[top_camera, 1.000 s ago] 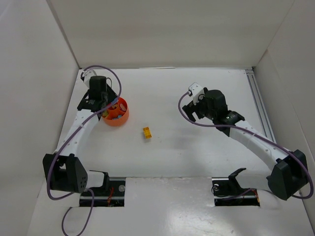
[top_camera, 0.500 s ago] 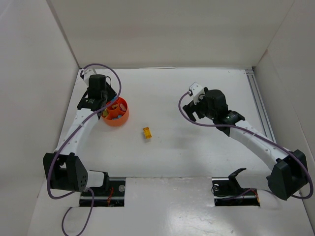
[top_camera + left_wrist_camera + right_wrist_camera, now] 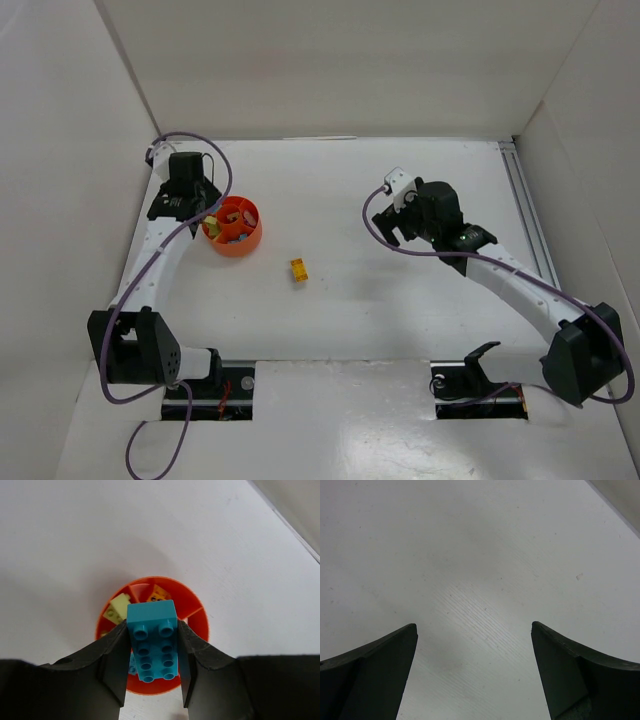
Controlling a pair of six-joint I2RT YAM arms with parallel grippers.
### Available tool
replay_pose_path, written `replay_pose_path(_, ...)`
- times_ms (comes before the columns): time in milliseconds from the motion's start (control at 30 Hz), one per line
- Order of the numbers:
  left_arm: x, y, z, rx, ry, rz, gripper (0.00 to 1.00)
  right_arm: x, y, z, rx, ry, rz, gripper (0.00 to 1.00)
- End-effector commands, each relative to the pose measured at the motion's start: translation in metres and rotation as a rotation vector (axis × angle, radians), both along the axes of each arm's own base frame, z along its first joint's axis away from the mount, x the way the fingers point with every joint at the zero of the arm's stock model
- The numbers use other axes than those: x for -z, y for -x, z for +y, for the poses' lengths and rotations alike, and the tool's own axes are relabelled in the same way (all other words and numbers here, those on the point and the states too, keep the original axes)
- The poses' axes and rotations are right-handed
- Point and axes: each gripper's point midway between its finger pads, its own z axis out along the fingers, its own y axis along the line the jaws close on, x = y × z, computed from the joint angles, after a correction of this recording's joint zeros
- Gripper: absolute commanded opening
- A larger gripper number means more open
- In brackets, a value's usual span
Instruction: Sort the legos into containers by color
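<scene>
While the white table [image 3: 350, 300] fills mid-frame, the right gripper [image 3: 475, 645] hangs right of centre, fingers spread wide, nothing between them. Left gripper [image 3: 152, 632] at upper left, clamped on a teal lego [image 3: 151, 655] at the left rim of the orange-red divided bowl [image 3: 240, 247]. Pale yellow lego [image 3: 117, 607] and orange lego [image 3: 159, 595] lie in its compartments. One yellow-orange lego [image 3: 299, 270] sits alone near centre, well apart from the bowl.

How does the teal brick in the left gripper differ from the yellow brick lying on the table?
Colour: the teal brick is blue-green, the yellow brick amber. State: the teal brick is clamped in the left gripper by the orange bowl; the yellow brick lies loose on the table, with no gripper at it. Both are small bricks outside the bowl.
</scene>
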Motion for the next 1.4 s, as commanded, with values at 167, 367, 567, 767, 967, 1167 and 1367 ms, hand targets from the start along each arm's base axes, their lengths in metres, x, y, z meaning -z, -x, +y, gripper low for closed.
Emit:
replay_pose_path(167,-0.016,0.033,0.035,-0.227,-0.026,0.037,0.0,-0.002,-0.011,0.006,-0.015,-0.021,-0.013,1.0)
replay_pose_path(367,-0.002,0.05,0.031,-0.213,-0.008,0.089,0.0,0.001,-0.01,0.008,-0.019,-0.028,0.001,1.0)
replay_pose_path(567,0.002,0.06,0.023,-0.17,0.021,0.082,0.0,0.002,-0.008,0.007,-0.019,-0.028,0.001,1.0)
replay_pose_path(767,0.002,0.068,0.026,-0.177,0.002,0.089,0.0,0.003,-0.006,0.006,-0.015,-0.035,0.005,1.0)
replay_pose_path(967,-0.022,0.052,-0.031,0.133,0.046,-0.048,0.0,-0.001,-0.002,0.006,-0.023,-0.043,-0.002,1.0)
replay_pose_path(1167,-0.019,0.059,-0.07,0.269,0.052,-0.047,0.0,0.002,0.004,0.002,-0.006,-0.054,0.004,1.0)
replay_pose_path(1367,0.002,0.073,-0.109,0.329,0.035,0.044,0.0,0.003,0.011,-0.001,-0.002,-0.063,0.004,1.0)
